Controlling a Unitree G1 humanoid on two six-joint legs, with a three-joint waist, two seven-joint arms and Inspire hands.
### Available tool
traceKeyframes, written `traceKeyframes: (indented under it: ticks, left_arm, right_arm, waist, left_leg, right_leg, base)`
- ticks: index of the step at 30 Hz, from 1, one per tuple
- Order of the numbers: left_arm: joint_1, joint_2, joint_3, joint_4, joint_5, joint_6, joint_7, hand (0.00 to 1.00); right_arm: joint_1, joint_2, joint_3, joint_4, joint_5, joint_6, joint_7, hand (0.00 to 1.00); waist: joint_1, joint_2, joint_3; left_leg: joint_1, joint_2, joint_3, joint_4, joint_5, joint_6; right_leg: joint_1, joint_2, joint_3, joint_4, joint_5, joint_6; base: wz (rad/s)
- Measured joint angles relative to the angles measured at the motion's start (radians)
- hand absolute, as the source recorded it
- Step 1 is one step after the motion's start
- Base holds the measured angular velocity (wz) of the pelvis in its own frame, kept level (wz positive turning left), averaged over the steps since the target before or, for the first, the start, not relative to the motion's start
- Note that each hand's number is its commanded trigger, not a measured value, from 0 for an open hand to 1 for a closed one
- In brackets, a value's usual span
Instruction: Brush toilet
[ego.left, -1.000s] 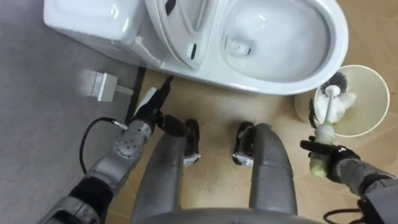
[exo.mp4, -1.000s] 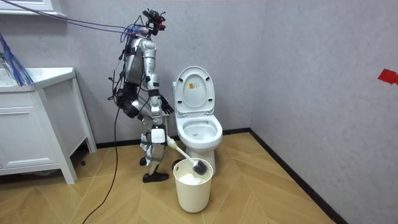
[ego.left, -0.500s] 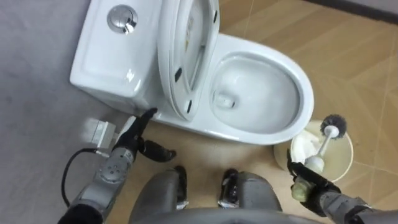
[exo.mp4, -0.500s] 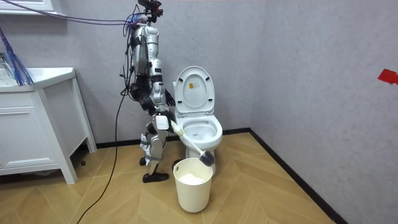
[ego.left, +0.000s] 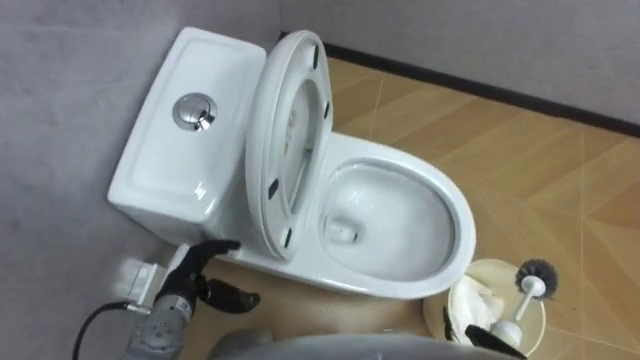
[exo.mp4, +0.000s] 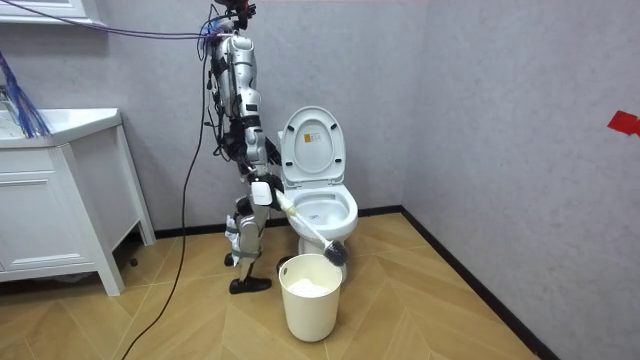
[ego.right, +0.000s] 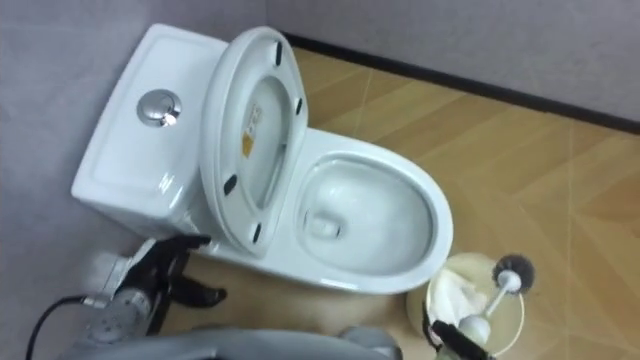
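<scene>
My right hand (exo.mp4: 262, 192) is closed around the handle of the toilet brush (ego.left: 536, 272). Its head hangs over the white bin (exo.mp4: 310, 312), just beside the toilet (ego.left: 462, 222). My left hand (ego.left: 190, 280) holds nothing and its fingers are loose. The label (ego.right: 247, 146) under the raised lid (ego.left: 300, 80) is too small for me to read.

Cut off at the lower edge, the right robot hand (ego.left: 488, 337) shows as little more than dark fingers curled over the toilet brush (ego.left: 527, 290), the handle's grip end lost with it. The same edge clips the waste bin (ego.left: 436, 312), and the white wad (ego.left: 470, 300) inside cannot be identified. In the room view that hand's hold is too small to read. The white cabinet (exo.mp4: 50, 215) and a red patch (exo.mp4: 625, 122) run off that view's sides.
</scene>
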Motion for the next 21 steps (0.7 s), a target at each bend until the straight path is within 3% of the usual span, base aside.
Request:
traceKeyframes:
  ticks: [2,4,12,15,21]
  left_arm:
    - [0.001,0.000,0.036,-0.011,0.025,0.000,0.006,0.00]
    - [0.003,0.001,0.062,-0.026,0.034,0.000,0.014,0.00]
    - [0.018,-0.018,0.149,-0.095,0.046,-0.002,0.112,0.00]
    - [0.018,-0.053,0.205,-0.113,0.066,-0.023,0.191,0.00]
    - [0.021,-0.065,0.219,-0.172,0.069,-0.040,0.302,0.00]
  right_arm:
    - [-0.010,0.000,-0.004,-0.003,-0.079,0.000,-0.007,1.00]
    - [-0.014,0.000,-0.006,-0.010,-0.119,0.000,-0.009,1.00]
    - [-0.006,0.002,-0.037,-0.042,-0.182,-0.003,-0.056,1.00]
    - [-0.004,0.002,-0.073,-0.040,-0.236,-0.019,-0.077,1.00]
    - [-0.012,0.004,-0.073,-0.044,-0.331,-0.049,-0.087,1.00]
  waist:
    - [0.005,0.009,0.0089]
    - [0.005,0.017,0.0101]
    - [0.034,0.023,0.0051]
    - [0.052,0.027,0.0025]
    - [0.073,0.030,0.0002]
  left_leg:
    - [0.026,0.002,-0.002,-0.003,0.000,0.000]
    - [0.041,0.000,-0.009,-0.012,0.000,0.000]
    - [0.070,0.000,-0.019,-0.047,0.016,-0.010]
    - [0.074,0.000,-0.023,-0.046,0.016,-0.010]
    - [0.078,0.000,-0.025,-0.040,0.016,-0.010]
  right_leg:
    - [0.032,0.005,-0.001,-0.023,0.010,0.001]
    - [0.050,0.005,-0.008,-0.030,0.011,0.002]
    - [0.074,0.008,-0.016,-0.032,0.015,-0.001]
    - [0.080,0.009,-0.017,-0.032,0.015,-0.001]
    - [0.088,0.009,-0.015,-0.032,0.015,-0.001]
  base:
    - [0.04]
    - [0.10]
    - [0.04]
    - [0.01]
    - [0.01]
